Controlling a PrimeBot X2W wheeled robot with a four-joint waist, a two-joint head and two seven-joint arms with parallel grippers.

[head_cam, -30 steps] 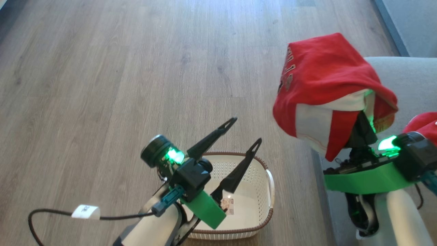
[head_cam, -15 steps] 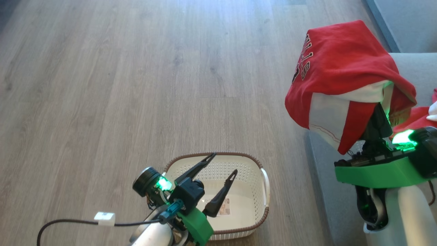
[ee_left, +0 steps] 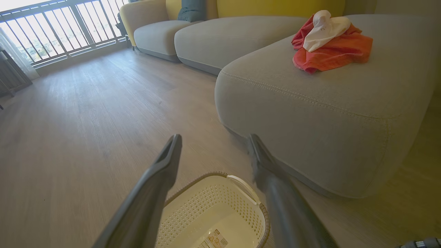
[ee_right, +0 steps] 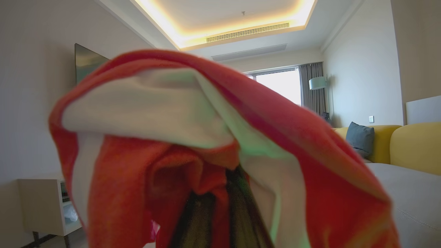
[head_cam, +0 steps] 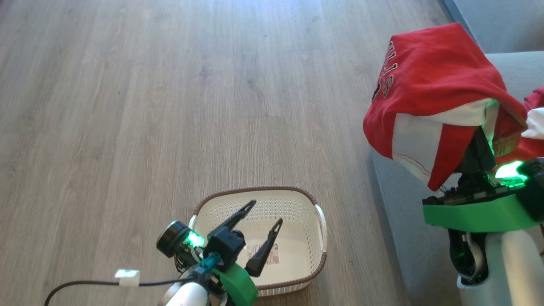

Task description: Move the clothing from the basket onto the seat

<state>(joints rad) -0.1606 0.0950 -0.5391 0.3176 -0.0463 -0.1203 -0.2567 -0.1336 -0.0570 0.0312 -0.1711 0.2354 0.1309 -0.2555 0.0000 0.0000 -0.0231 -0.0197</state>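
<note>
Left arm: pale rounded forearm; bright green wrist band; black blocky housing; round black lens barrel with a green lamp; teal plug; black cable with a white tag.
Left gripper: two long, dark, tapered fingers, tips seemingly pierced.
Right arm: pale forearm; wide green collar; green light.

Basket on the floor, left gripper over it, seat to its right, top lying on the seat, shirt draped over the right gripper above the seat's edge.
</note>
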